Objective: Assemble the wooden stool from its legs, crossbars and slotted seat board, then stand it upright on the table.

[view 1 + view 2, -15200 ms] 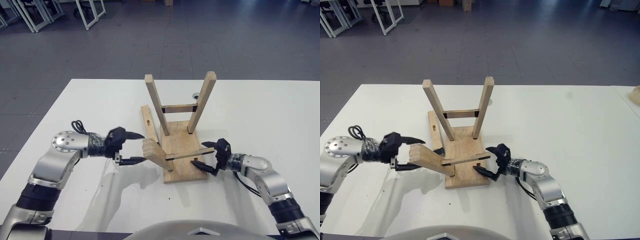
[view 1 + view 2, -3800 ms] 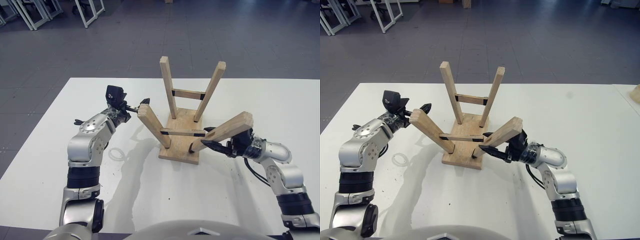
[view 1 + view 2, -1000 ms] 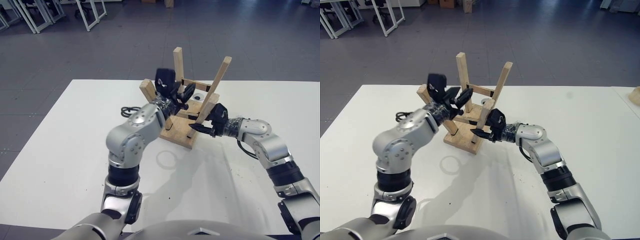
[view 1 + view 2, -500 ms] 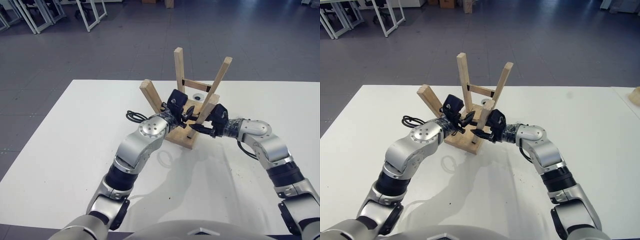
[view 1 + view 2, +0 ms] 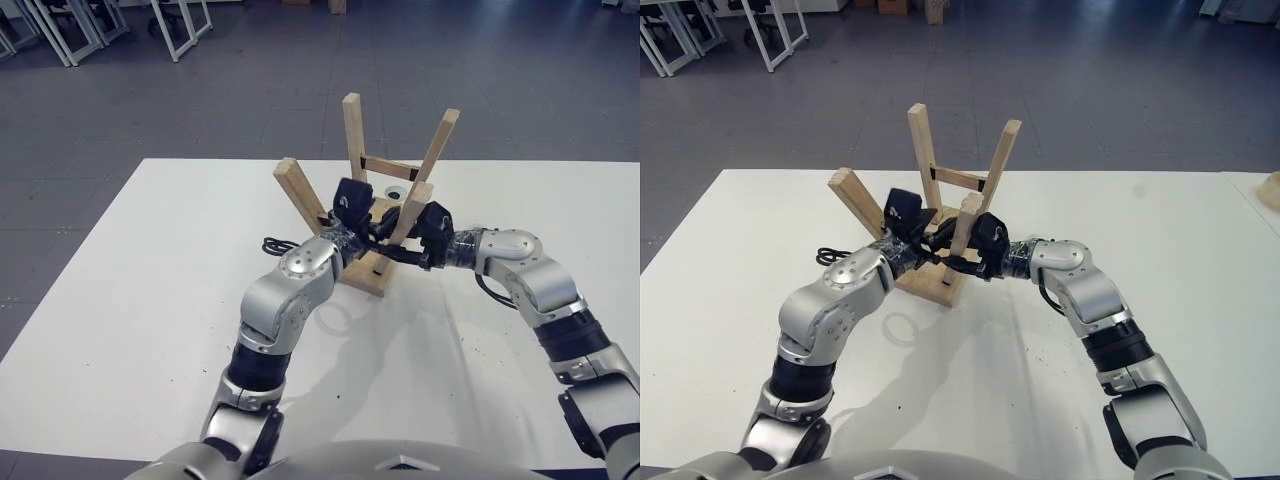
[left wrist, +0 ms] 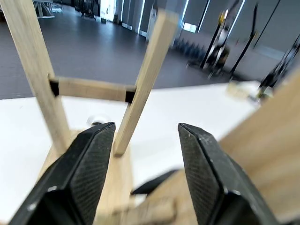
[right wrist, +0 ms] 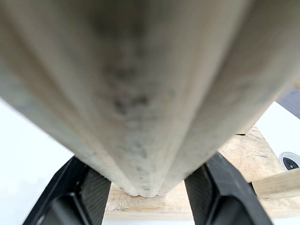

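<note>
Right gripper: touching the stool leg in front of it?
Touching. In the right wrist view, the right gripper has both fingers flush against the sides of the leg, with no gap.

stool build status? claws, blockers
Left claw open, close by stool. Right claw shut on near right leg. Stool upside down, seat board on table, four legs up. Faint ring on table alongside.

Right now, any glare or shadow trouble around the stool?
Left eye view: table evenly lit, no glare, stool plainly lit. Right wrist view: leg held in the right pincer sits close to the lens, near face shaded. Left wrist view: crossbar evenly lit.
</note>
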Action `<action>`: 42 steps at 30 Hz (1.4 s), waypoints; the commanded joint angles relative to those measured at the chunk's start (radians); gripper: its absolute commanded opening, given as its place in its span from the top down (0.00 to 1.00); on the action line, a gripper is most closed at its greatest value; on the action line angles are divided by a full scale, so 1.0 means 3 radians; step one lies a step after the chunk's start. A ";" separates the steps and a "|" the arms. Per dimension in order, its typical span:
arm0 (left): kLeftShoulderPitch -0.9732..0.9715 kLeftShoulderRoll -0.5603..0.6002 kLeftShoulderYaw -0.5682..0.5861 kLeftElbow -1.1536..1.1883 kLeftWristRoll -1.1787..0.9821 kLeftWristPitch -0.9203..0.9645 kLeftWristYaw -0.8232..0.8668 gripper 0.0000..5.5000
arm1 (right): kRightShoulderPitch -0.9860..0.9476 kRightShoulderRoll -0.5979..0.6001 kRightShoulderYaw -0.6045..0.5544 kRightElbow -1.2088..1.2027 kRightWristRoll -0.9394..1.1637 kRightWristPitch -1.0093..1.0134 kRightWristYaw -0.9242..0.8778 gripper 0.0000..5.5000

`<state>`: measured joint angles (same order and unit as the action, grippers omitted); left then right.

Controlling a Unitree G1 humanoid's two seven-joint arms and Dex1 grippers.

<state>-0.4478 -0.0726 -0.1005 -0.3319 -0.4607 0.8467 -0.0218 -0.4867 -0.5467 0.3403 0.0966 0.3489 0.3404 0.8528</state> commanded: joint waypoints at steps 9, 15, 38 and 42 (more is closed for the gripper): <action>-0.0287 -0.0352 0.0334 0.0398 -0.0204 0.0811 0.0687 0.55 | 0.0479 -0.0187 0.0381 0.0217 -0.0411 0.0739 -0.0106 0.63; 0.0777 -0.0209 -0.0136 0.0627 -0.0099 0.1059 0.0545 0.55 | 0.0442 -0.0206 0.0380 0.0197 -0.0408 0.0758 -0.0111 0.63; -0.2591 0.0603 0.2443 0.0091 -0.1876 0.0820 0.1165 0.55 | 0.0633 -0.0701 0.0628 0.0590 -0.0227 0.0047 0.0900 0.63; -0.2185 0.1489 0.2403 0.0529 -0.1260 0.0802 0.1078 0.55 | 0.0788 -0.0813 0.0583 0.0577 -0.0012 -0.0207 0.1268 0.63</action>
<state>-1.1935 0.2274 0.6262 -0.2630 -0.9588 1.0894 0.2892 -0.4540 -0.7061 0.3872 0.1589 0.4654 0.1749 1.0665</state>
